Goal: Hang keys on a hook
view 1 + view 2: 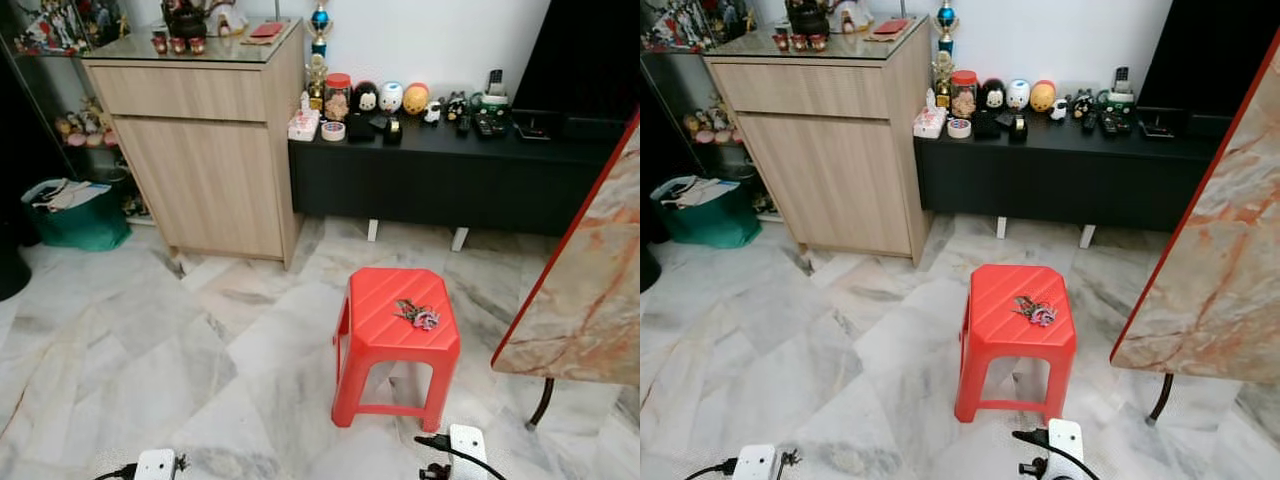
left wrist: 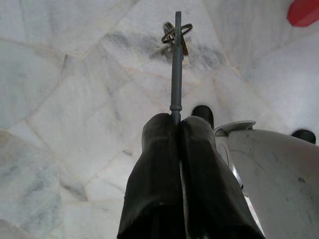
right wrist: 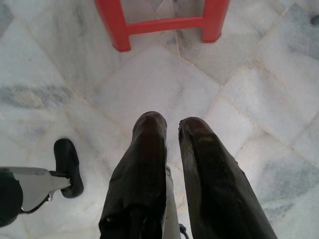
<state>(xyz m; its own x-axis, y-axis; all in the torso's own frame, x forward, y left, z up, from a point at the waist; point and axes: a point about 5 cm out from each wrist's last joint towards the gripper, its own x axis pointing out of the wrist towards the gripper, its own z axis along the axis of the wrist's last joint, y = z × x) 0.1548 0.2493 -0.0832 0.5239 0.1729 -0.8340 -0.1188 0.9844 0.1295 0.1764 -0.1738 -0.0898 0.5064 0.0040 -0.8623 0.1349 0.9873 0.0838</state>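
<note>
The left gripper (image 2: 178, 122) was clamped shut on a slim grey hook (image 2: 176, 64) bearing wire rings at its tip. The keys (image 1: 418, 315), a small pinkish-grey bunch, lay on the red stool (image 1: 380, 330), beyond the slightly parted right gripper (image 3: 172, 124).

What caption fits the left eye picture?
Keys lie on a red stool before a wooden cabinet.

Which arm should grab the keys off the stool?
Right, probably. The keys lie on the stool's right side, the right end effector is open and empty, while the left end effector already grips a rod.
</note>
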